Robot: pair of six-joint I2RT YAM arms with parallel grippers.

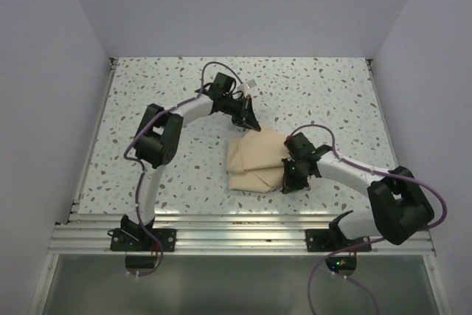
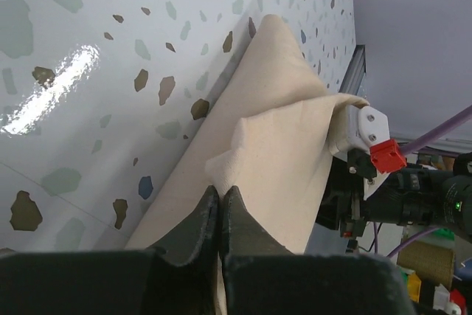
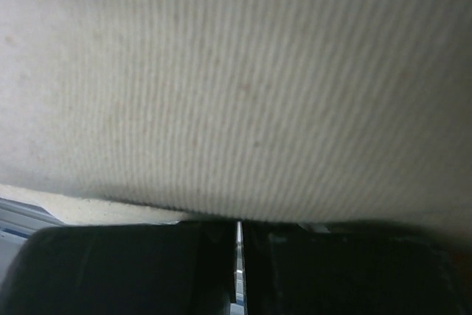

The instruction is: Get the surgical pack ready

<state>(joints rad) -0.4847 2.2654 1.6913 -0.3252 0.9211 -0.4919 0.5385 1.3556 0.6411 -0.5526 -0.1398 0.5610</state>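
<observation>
Overhead, the large plain tan cloth sheet (image 1: 254, 160) lay folded into a thick bundle at the middle of the grey-speckled white table (image 1: 147, 94), between the two arms. What the folds covered could not be told. Only the left wrist camera showed one fold lifted off the tabletop, rising to a peak at the left arm's fingers. The left gripper (image 1: 251, 125) sat at the bundle's far corner, its dark fingers (image 2: 195, 226) pressed together on a raised edge of the sheet. The right gripper (image 1: 289, 178) sat at the bundle's right edge. Its own camera was filled with woven cloth close up, and its fingers were closed on a thin pale sliver.
</observation>
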